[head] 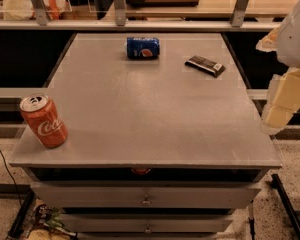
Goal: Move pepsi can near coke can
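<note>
The blue pepsi can (143, 48) lies on its side near the far edge of the grey table (150, 109). The red-orange coke can (43, 120) stands upright at the near left corner, its silver top showing. My gripper (280, 106) hangs at the right edge of the view, beside and off the table's right side, far from both cans. It holds nothing that I can see.
A dark flat snack packet (205, 65) lies at the far right of the table. Drawers (146, 196) sit under the tabletop. A railing and a counter (140, 14) run behind the table. Cables lie on the floor at the left.
</note>
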`<state>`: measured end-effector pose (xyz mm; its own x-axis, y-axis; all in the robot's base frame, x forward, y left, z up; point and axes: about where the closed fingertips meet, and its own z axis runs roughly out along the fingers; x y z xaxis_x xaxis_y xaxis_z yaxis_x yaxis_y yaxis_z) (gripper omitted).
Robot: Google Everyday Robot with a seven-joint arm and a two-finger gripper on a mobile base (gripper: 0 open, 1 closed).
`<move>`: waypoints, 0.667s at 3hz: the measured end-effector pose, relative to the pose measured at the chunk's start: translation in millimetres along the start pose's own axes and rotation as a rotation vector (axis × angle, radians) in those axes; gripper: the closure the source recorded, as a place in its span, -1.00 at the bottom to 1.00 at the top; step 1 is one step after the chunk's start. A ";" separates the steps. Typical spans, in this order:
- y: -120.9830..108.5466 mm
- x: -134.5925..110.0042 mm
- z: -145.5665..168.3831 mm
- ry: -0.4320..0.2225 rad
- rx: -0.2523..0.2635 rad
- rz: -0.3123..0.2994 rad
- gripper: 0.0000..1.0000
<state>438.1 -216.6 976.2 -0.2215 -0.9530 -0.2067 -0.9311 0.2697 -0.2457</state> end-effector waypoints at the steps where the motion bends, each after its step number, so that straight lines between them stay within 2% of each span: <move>1: -0.1 0.0 0.0 0.000 0.000 0.000 -1.00; 2: -24.7 -2.3 9.3 -0.054 0.014 -0.003 -1.00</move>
<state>464.3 -219.8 974.0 -0.2021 -0.9450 -0.2570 -0.9275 0.2689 -0.2596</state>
